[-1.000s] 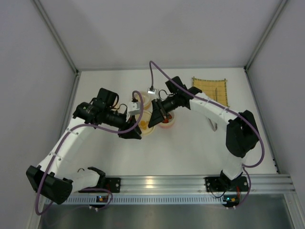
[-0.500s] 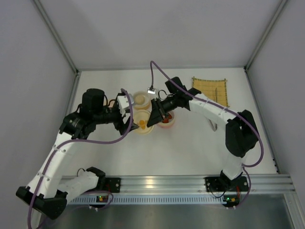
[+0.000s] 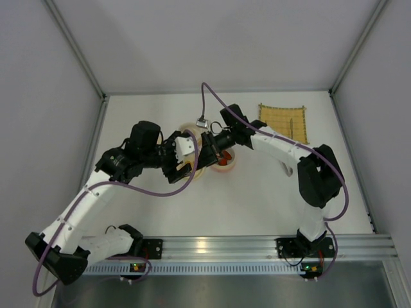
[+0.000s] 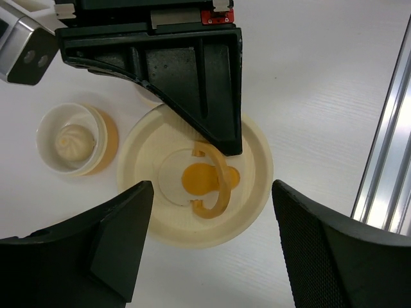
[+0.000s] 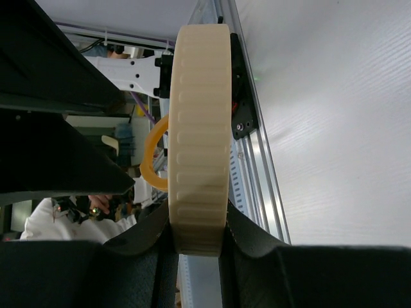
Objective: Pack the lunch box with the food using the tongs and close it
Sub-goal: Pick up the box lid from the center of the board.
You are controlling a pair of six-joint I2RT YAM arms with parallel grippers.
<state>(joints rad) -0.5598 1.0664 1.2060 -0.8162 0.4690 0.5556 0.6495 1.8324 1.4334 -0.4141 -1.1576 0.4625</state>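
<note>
Right gripper [image 5: 196, 244] is clamped on the rim of the round cream lid [image 5: 198, 128], seen edge-on from its wrist. The orange loop handle [image 4: 215, 179] sits on the lid's top face. Left gripper [image 4: 210, 189] hovers over that face, jaws wide apart and holding nothing. A pale bun [image 4: 74, 138] sits in a small cream cup [image 4: 46, 122] just beside the lid at 12 o'clock. A red-filled bowl [image 3: 225, 167] is at table centre. The bamboo mat [image 3: 283, 120] is at 2 o'clock.

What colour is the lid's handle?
Orange handle on a cream lid; left wrist view shows it best.
</note>
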